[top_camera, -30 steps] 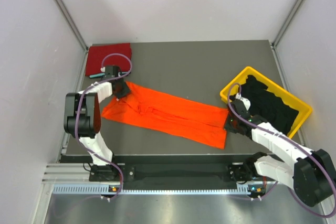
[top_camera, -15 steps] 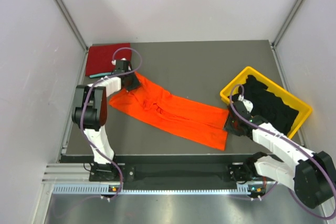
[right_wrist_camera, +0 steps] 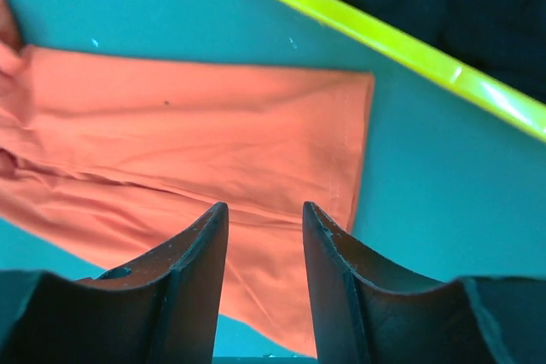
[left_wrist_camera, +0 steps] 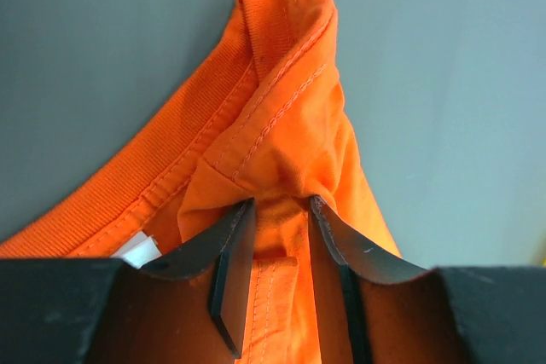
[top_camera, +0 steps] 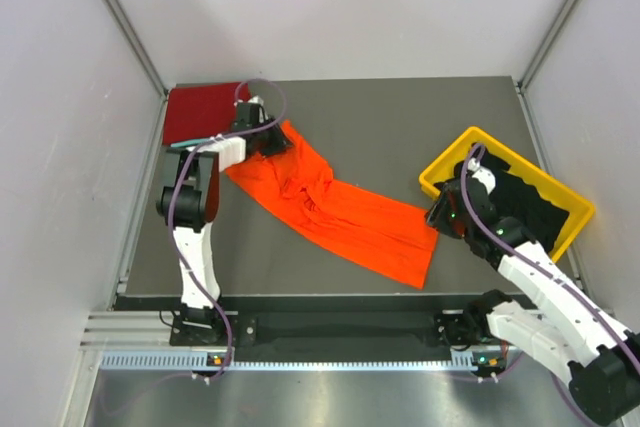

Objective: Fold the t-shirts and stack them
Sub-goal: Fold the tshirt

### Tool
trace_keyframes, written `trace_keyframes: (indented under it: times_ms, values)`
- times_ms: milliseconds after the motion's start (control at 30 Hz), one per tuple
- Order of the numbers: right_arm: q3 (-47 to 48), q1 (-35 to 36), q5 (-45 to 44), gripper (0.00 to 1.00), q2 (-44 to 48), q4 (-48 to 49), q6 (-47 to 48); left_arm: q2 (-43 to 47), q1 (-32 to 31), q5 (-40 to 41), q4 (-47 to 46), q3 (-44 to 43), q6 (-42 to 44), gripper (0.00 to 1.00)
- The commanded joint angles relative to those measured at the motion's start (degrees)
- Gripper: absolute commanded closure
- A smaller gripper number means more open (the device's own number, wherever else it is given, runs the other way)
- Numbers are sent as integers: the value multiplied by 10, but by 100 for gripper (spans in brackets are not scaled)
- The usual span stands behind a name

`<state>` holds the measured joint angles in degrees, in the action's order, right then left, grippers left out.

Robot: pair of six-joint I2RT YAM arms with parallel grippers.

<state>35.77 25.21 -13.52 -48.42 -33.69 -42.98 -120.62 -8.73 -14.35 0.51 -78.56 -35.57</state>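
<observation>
Orange t-shirt [top_camera: 340, 217] lies stretched diagonally across the table [top_camera: 400, 127], collar end at far left, hem end toward the right, w/ bunched wrinkles left of the middle. Left gripper [left_wrist_camera: 281, 210] is partly open, pressing down on and dragging the cloth right at the neckline; the ribbed collar band & a stitched seam show just past the fingertips. Prob. it presses there because the collar gives a firm edge for dragging or flipping the top of the shirt into a fold. Right gripper [right_wrist_camera: 264, 210] hangs above the hem end, jaws apart w/ nothing between them and the cloth flat on the table below. It looks poised to come down on the hem so both ends can be worked together, tho that's a guess. Around: dark red t-shirt [top_camera: 200, 112] sits folded in the far-left corner, just beside the left gripper; can't tell if the orange cloth touches it. Yellow bin [top_camera: 445, 159] stands at right, skewed to the table edges, holding black t-shirts [top_camera: 520, 197] in a heap. In the way: the bin rim is just beside the hem & right gripper, so there's little room on that side. The dark red shirt crowds the collar end & could get nudged or overlapped. Mid-shirt wrinkles likely need smoothing before a clean fold.
</observation>
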Motion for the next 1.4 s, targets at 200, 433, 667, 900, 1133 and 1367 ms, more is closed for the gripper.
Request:
trace_keyframes:
  times_ms: [200,433,667,900,1133,1367]
  values:
    - [42,-2,4,56,-29,75,70,-81,-40,-16,44,-39,10,62]
    - [77,0,35,57,-81,110,78,-125,-40,-8,69,-116,35,62]
    - [91,3,37,57,-97,127,76,-184,-40,-31,84,-208,23,63]
    - [94,5,42,57,-139,144,86,-168,-40,-12,110,-250,31,62]
    - [123,4,76,56,-179,142,116,-65,-39,108,245,-279,95,62]
    - [135,7,117,55,-200,131,137,24,-34,188,256,-179,116,60]
